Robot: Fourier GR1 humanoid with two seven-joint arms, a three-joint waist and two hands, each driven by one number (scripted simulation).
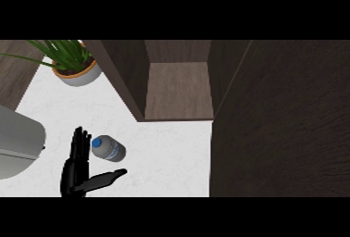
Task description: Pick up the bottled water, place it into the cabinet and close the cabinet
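Note:
A small water bottle (109, 148) with a blue cap and label stands on the white counter (171, 148), seen from above. My left hand (77, 171) is at the lower left, open, its fingers straight and pointing away and its thumb spread to the right below the bottle. The fingers lie just left of the bottle, close to it. Whether they touch it I cannot tell. The dark wood cabinet (178, 88) is open at the back, showing its bare shelf. Its open door (280, 115) fills the right side. My right hand does not show.
A potted green plant (71, 62) stands at the back left of the counter. A grey rounded appliance (17, 143) sits at the left edge, close to my left hand. The cabinet's left wall (123, 78) juts forward over the counter.

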